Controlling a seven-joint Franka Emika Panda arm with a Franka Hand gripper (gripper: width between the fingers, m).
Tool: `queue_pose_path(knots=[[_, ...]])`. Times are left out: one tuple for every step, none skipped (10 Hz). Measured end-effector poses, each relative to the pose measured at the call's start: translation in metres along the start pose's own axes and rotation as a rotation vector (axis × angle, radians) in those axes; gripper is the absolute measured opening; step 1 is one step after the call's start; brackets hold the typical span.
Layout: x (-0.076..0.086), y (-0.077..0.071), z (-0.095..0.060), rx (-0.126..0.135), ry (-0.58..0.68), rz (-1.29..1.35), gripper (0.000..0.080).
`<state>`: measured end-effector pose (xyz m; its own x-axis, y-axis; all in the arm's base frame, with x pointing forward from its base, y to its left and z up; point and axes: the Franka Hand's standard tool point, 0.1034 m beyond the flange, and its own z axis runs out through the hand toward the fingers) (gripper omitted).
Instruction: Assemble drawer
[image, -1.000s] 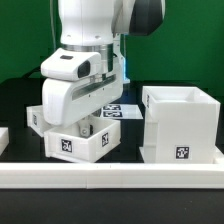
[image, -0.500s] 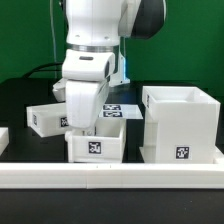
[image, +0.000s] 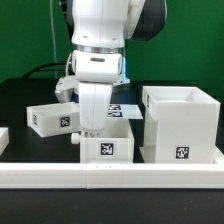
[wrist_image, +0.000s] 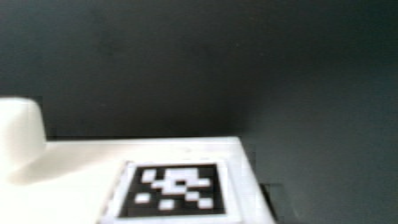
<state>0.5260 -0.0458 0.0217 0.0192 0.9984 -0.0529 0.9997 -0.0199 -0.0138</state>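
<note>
My gripper (image: 91, 131) is shut on the left wall of a small white drawer tray (image: 108, 147), whose tagged face looks toward the front. The tray sits low, just left of the tall white housing (image: 182, 124), with a narrow gap between them. A second white tray (image: 52, 118) lies further to the exterior view's left. In the wrist view the held tray's white wall and black-and-white tag (wrist_image: 178, 190) fill the lower part over the dark table. The fingertips are hidden by the tray's front wall.
The long low white border rail (image: 110, 178) runs along the front edge. The marker board (image: 124, 109) lies flat behind the held tray. A white block (image: 3, 138) shows at the left edge.
My arm has carried the tray toward the exterior view's right, from beside the left tray to close beside the housing, and turned it so its tagged face is square to the front.
</note>
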Motion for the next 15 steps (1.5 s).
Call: queue_pose_path(knots=[[0.002, 0.001, 0.002, 0.039, -0.001, -0.005, 0.0042], [0.007, 0.009, 0.003, 0.033, -0.002, -0.019, 0.0042], [0.012, 0.012, 0.004, 0.031, 0.0, -0.029, 0.0042], [0.012, 0.011, 0.004, 0.032, 0.0, -0.023, 0.0042], [0.011, 0.011, 0.005, 0.033, 0.0, -0.021, 0.0042], [0.011, 0.01, 0.006, 0.035, 0.0, -0.021, 0.0042], [0.011, 0.01, 0.006, 0.035, 0.0, -0.021, 0.0042], [0.013, 0.009, 0.007, 0.037, 0.002, -0.021, 0.0042], [0.016, 0.009, 0.009, 0.039, 0.004, -0.023, 0.0042], [0.018, 0.009, 0.01, 0.037, 0.006, -0.027, 0.0042], [0.019, 0.01, 0.011, 0.02, 0.008, -0.029, 0.0042], [0.019, 0.01, 0.012, -0.003, 0.011, -0.027, 0.0042], [0.019, 0.009, 0.013, -0.011, 0.012, -0.026, 0.0042], [0.02, 0.01, 0.013, -0.025, 0.015, -0.021, 0.0042], [0.023, 0.008, 0.013, -0.047, 0.019, -0.019, 0.0042]])
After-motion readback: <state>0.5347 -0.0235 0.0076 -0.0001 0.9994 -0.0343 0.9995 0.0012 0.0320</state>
